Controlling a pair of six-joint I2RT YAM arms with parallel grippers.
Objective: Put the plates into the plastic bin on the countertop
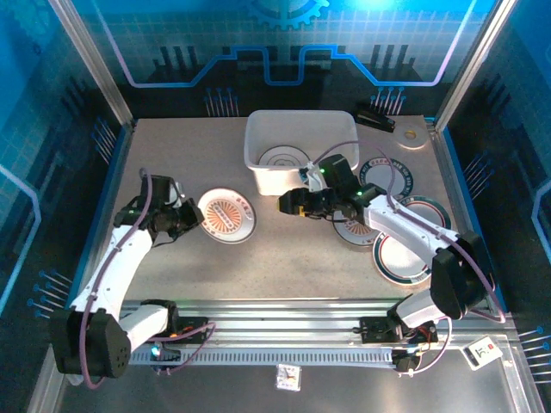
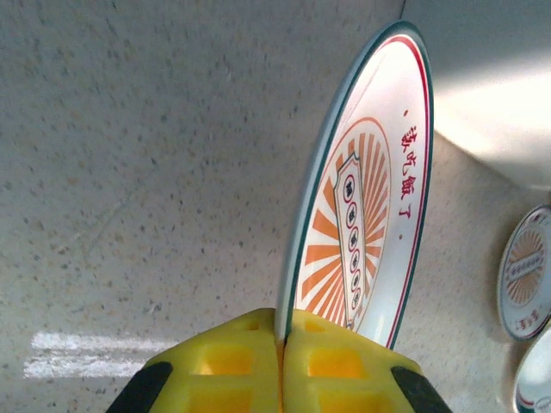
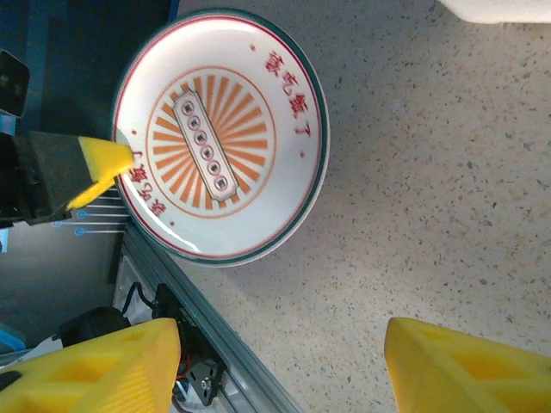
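Note:
My left gripper is shut on the left rim of a white plate with an orange sunburst centre and a green-red rim. The yellow fingertips pinch the plate's edge. The same plate lies ahead of my right gripper, with the left arm's yellow finger on its rim. The right gripper hovers open over bare countertop, just in front of the plastic bin. One plate lies inside the bin. Several more plates lie on the right.
A small tan ring and a black object sit at the back right corner. The metal frame rail runs along the near edge, and blue walls close the sides. The bin's white wall stands right of the held plate.

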